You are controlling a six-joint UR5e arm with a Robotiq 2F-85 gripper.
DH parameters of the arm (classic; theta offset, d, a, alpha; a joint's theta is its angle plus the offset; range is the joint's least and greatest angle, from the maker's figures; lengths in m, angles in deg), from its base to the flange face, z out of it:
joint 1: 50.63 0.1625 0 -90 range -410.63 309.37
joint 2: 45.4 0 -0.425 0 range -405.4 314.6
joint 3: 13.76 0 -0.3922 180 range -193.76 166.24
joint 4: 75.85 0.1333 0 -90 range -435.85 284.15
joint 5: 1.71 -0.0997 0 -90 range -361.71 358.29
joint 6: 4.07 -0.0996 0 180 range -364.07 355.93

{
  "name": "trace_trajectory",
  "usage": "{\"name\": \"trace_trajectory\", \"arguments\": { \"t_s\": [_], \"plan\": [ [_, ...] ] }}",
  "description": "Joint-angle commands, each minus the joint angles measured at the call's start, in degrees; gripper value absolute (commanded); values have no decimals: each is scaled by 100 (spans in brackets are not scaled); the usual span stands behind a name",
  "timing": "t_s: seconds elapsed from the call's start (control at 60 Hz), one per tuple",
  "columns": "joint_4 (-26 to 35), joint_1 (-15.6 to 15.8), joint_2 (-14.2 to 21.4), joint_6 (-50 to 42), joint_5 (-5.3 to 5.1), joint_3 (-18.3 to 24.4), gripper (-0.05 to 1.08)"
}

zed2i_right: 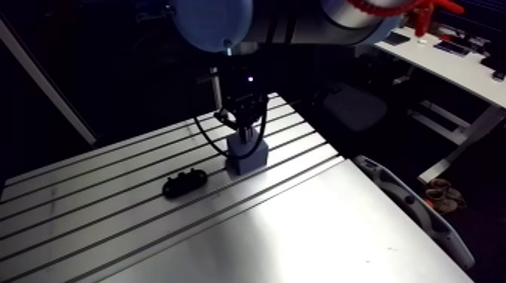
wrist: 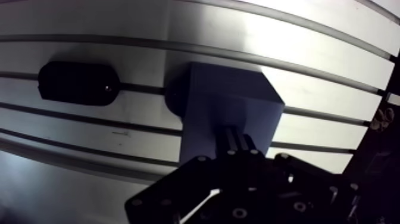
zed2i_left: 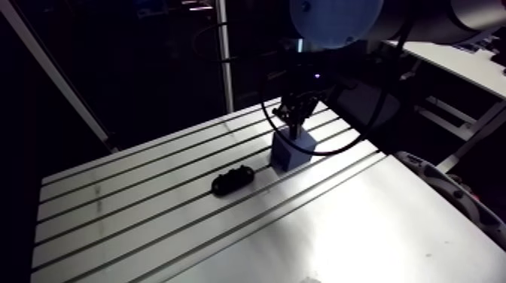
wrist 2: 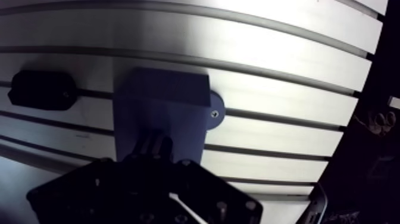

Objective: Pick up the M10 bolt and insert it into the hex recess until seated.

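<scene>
Gripper (wrist: 238, 142) closed on one M10 bolt (zed2i_right: 243, 136) above one blue block (wrist: 217, 116).

In the wrist view the gripper's two fingers stand drawn close together over the block's top face. In the arm view a short pale shaft, the bolt, stands upright between their tips and the block's top, its lower end at the block. One black oblong piece (wrist: 76, 83) lies apart beside the block on the slotted tabletop (wrist: 286, 42).
</scene>
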Motion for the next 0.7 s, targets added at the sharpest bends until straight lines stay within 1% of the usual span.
{"name": "trace_trajectory", "arguments": {
  "t_s": [0.017,0.15,0.267,0.367,0.567,0.6,0.633,0.683,0.7],
  "plan": [
    [-1,1,-17,5,0,7,108],
    [-7,1,-17,5,0,32,108],
    [40,-8,-9,5,-34,117,108],
    [150,8,23,5,-27,214,108],
    [555,26,195,48,-44,337,108],
    [666,27,232,49,-52,386,108],
    [910,27,311,49,-78,483,108],
    [1033,27,339,49,-87,535,108],
    [1156,27,358,49,-88,595,108]
  ]
}}
